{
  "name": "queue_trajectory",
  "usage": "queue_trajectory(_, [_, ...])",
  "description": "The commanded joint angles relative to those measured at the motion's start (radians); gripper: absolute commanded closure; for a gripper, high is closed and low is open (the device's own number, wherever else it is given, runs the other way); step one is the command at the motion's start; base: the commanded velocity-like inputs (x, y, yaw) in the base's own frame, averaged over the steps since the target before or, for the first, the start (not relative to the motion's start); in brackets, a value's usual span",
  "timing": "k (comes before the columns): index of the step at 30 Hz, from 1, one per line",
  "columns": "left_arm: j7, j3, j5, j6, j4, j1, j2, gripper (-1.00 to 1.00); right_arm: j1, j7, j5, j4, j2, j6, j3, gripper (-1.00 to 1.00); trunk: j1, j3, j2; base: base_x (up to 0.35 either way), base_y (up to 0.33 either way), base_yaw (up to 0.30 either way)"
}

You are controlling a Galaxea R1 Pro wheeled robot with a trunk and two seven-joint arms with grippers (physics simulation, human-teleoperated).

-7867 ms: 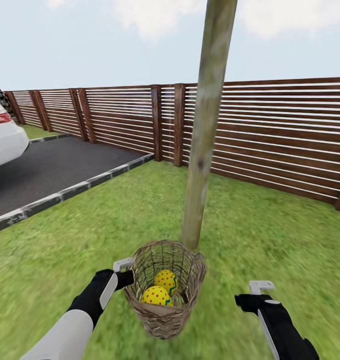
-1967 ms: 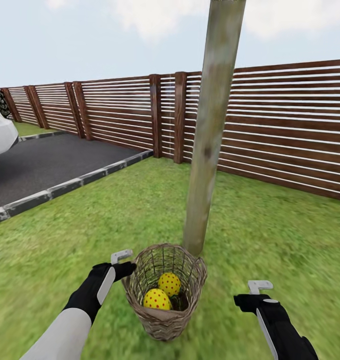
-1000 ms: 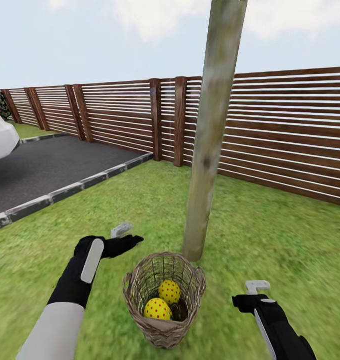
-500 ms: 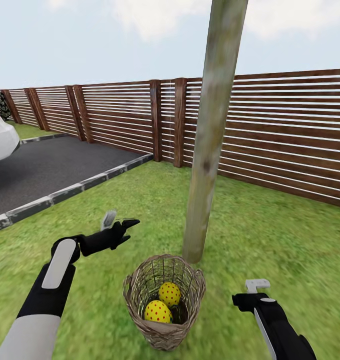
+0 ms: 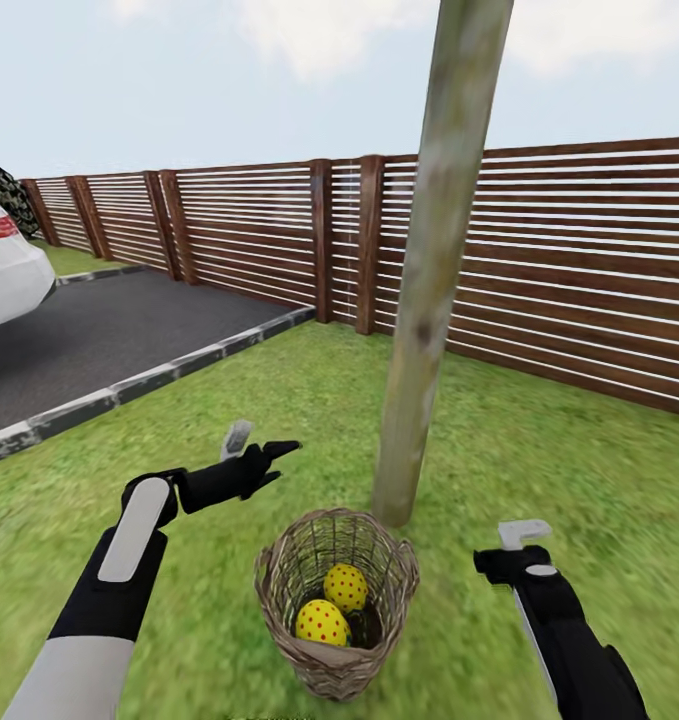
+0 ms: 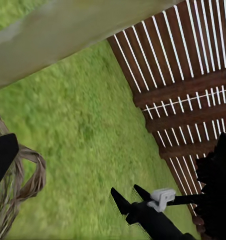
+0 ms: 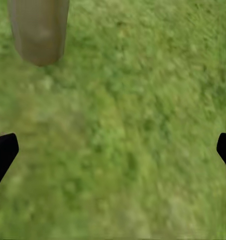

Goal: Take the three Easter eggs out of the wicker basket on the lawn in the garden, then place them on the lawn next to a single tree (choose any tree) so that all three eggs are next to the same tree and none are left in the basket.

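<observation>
The wicker basket (image 5: pixel 337 640) stands on the lawn (image 5: pixel 229 400) just in front of the foot of the pale tree (image 5: pixel 431 300). Two yellow red-dotted Easter eggs (image 5: pixel 346 587) (image 5: pixel 321 622) lie inside it; a third is hidden. My left gripper (image 5: pixel 262 455) hovers open above the grass, up and to the left of the basket, clear of its rim. The left wrist view shows the basket rim (image 6: pixel 23 185), the trunk (image 6: pixel 68 35) and wide-apart fingertips (image 6: pixel 3 155). My right gripper (image 5: pixel 512 548) is open and empty, to the right of the basket, over grass (image 7: pixel 122 125) near the trunk's foot (image 7: pixel 39 30).
A brown slatted fence (image 5: pixel 579 260) closes the garden behind the tree. A dark driveway (image 5: pixel 89 340) with a grey kerb (image 5: pixel 149 380) and a white car (image 5: pixel 4 270) lies to the left. Open grass spreads around the tree.
The left gripper, earlier on the basket's rim, has let go and drawn up and to the left. The basket stays by the tree. The camera has shifted a little.
</observation>
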Motion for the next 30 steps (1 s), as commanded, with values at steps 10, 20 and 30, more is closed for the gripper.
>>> queue_trajectory(10, [0.008, -0.033, 0.125, 0.002, -0.001, 0.002, -0.002, -1.00, 0.000, 0.006, 0.141, -0.008, 0.004, 0.004, 0.026, -1.00, 0.000, -0.009, 0.000, 0.000, 0.000, 0.215])
queue_trajectory(20, [0.008, -0.046, 0.155, 0.002, 0.006, 0.002, -0.002, -1.00, 0.000, 0.151, 0.141, -0.012, 0.000, 0.006, 0.032, -1.00, 0.000, -0.010, 0.000, 0.000, 0.000, 0.020])
queue_trajectory(30, [0.008, -0.046, 0.153, 0.000, 0.008, 0.002, -0.004, -1.00, -0.005, 0.571, 0.176, -0.101, -0.018, 0.162, 0.058, -1.00, 0.000, -0.010, 0.000, 0.000, 0.000, 0.000])
